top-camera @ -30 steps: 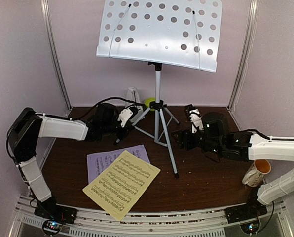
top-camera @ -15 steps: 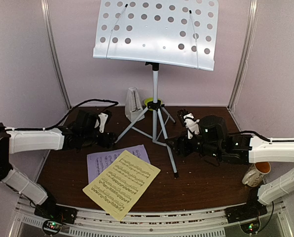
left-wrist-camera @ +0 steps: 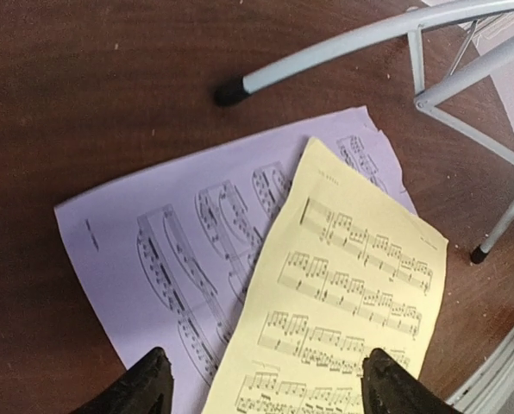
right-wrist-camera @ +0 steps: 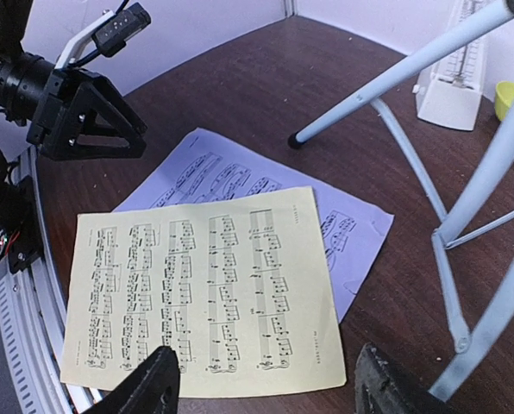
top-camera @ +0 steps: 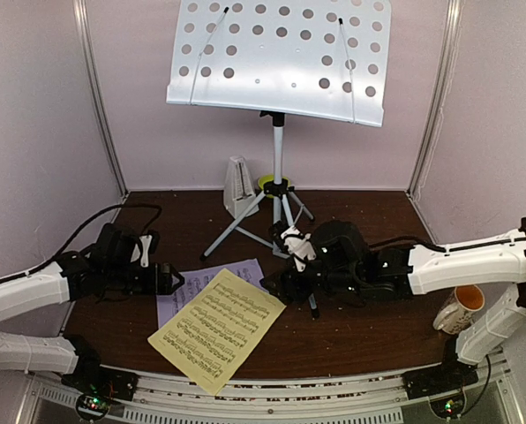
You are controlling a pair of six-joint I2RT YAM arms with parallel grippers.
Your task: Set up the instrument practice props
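Observation:
The white perforated music stand [top-camera: 276, 57] rises on its grey tripod [top-camera: 281, 190] at the back middle of the table. The small white metronome [top-camera: 238, 185] stands just left of the tripod. A yellow sheet [top-camera: 217, 329] lies partly over a lilac sheet [top-camera: 185, 287] near the front. My left gripper [top-camera: 173, 281] hovers open at the lilac sheet's left edge; its wrist view shows the lilac sheet [left-wrist-camera: 153, 250] and yellow sheet [left-wrist-camera: 352, 302] below the left gripper [left-wrist-camera: 266, 388]. My right gripper [top-camera: 276, 287] is open to the right of the sheets, over the yellow sheet's [right-wrist-camera: 205, 293] corner, the right gripper [right-wrist-camera: 266, 384] holding nothing.
A small green bowl [top-camera: 267, 184] sits behind the tripod hub. A white mug with an orange inside [top-camera: 462, 307] stands at the right edge. The tripod's front leg [top-camera: 309, 291] runs beside my right gripper; another leg's black foot [left-wrist-camera: 231, 90] rests beyond the lilac sheet.
My left gripper has opened and drawn back from the tripod toward the front left, beside the sheets. My right gripper has moved left to the sheets. The stand shifted slightly early on.

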